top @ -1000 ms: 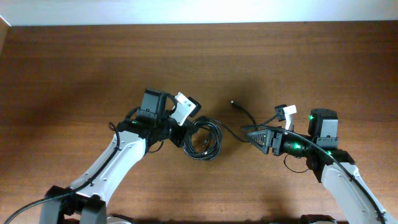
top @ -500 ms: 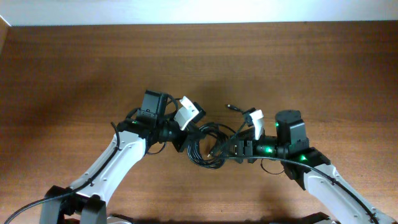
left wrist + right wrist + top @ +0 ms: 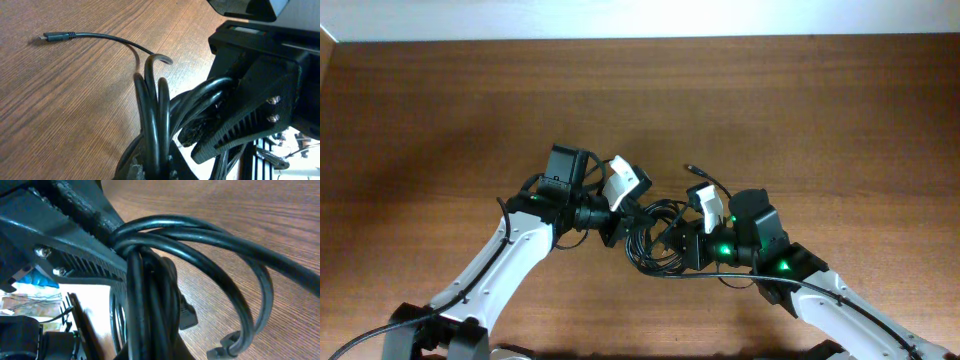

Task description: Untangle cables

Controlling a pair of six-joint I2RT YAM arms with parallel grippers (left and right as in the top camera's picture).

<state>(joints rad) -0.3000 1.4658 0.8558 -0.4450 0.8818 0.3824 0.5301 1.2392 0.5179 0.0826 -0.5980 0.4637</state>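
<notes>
Left gripper (image 3: pixel 617 224) is clamped tight on the cables (image 3: pixel 650 240), biting into the left side of the coil. Right gripper (image 3: pixel 678 246) is closed on the same bundle from the opposite side, so the two claws face each other almost nose to nose. The coil sits mid-table (image 3: pixel 820 100) between them, a dark loop pinched at both sides, its long axis running front to back between the claws.

One loose tail leaves the coil and heads up and right toward the far edge, ending in one small plug (image 3: pixel 692 170). In the left wrist view that plug (image 3: pixel 52 36) lies flat on the wood, pointing left. There I count three strands standing side by side in an upright loop, and more strands curve off into the right gripper's ribbed finger (image 3: pixel 235 130).

From the right wrist view, three strands arc out wide to the right, the rest packed into a vertical bunch. How many separate cords make up the tangle, I cannot tell.

Two white blocks (image 3: pixel 623 180), one on each wrist; any print on them is too small to read. Two green lights (image 3: pixel 724 250) glow on the right arm.
</notes>
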